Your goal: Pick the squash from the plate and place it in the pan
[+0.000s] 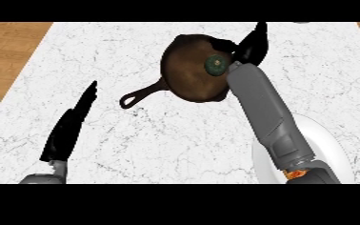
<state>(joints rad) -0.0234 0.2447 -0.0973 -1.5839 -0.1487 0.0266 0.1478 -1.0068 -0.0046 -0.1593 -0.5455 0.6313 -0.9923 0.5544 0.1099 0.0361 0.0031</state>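
A dark brown skillet [186,71] lies on the white marble counter at upper centre, with its handle [144,94] pointing to the lower left. A small round green squash [215,65] sits inside the skillet near its right rim. My right hand [253,43] is over that rim just right of the squash, fingers straight and pointing away; it holds nothing. The grey right forearm [264,109] crosses the white plate [330,145] at the lower right and hides the plate's left part. My left hand [70,124] rests open at the lower left.
A strip of wooden surface [21,43] borders the counter at the upper left. Bare marble [175,143] stretches between the left hand and the plate, below the skillet.
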